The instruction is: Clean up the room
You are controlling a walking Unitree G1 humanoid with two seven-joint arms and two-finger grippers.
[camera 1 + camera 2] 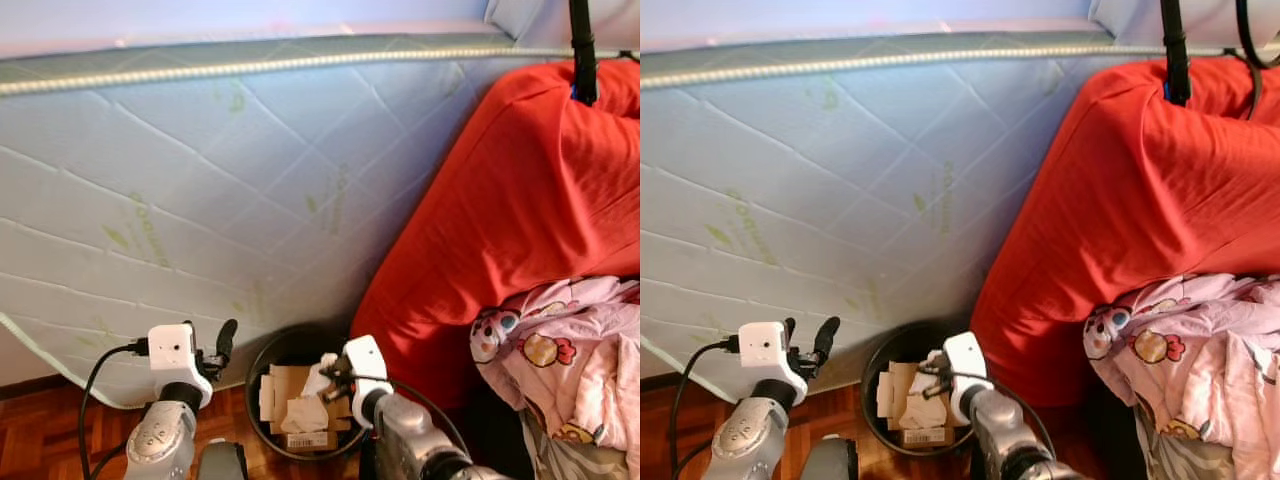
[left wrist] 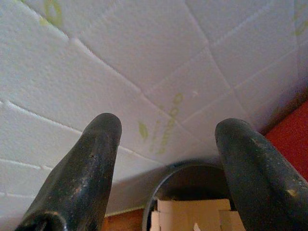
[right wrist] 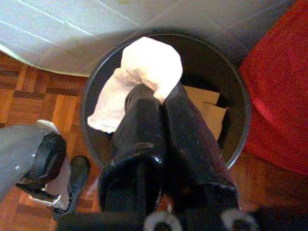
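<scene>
Fingers pressed together, the right gripper [image 3: 161,98] pinches a crumpled white tissue [image 3: 149,62] directly over the black trash bin [image 1: 262,362] at the lower centre of the frame. The tissue is bunched and bright, hanging above cardboard scraps [image 1: 285,385] inside the bin. At lower left the left gripper [image 1: 222,345] is raised with fingers spread, holding nothing. Behind stands a quilted mattress [image 1: 200,190], with a red cushion [image 1: 520,200] at right.

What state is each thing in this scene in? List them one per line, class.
Right pincer: shut on white tissue, over the bin.
Left pincer: open, empty, facing the mattress.
Black bin: upright, holding cardboard and paper.
Mattress: stood on edge.
Red cushion: leaning against the mattress.
Pink blanket: crumpled.
</scene>
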